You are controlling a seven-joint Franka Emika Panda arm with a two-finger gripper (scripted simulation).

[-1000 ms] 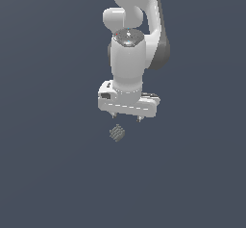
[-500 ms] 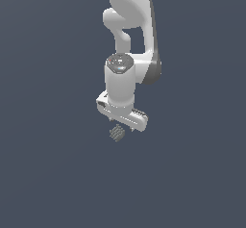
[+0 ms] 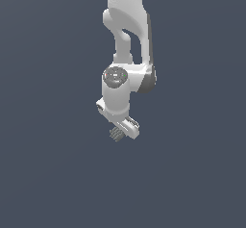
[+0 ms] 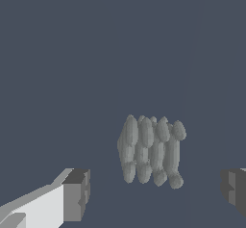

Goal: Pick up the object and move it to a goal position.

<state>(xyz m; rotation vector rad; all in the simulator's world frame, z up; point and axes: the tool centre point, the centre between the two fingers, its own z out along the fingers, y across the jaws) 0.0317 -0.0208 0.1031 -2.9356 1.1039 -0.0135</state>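
Starting at the exterior view's left, you have only bare slate-grey table [image 3: 48, 174]. Toward the middle, the white arm [image 3: 127, 39] comes down from the top edge and ends in the claw [image 3: 121, 132], which sits low over the surface and is turned at a slant. The object [image 3: 115, 133], a tiny ribbed grey lump, peeks out just at the claw's lower edge on the exterior view's left side; from here you probably cannot say whether metal touches it.

Your wrist view settles more. One dark-tipped finger [image 4: 74, 193] stands clear of the object [image 4: 150, 150], the lump sits between, and the other finger [image 4: 234, 191] is near the frame edge. The claw [image 4: 153, 189] is spread wide, gripping nothing, with the object resting on the table [image 4: 72, 54].
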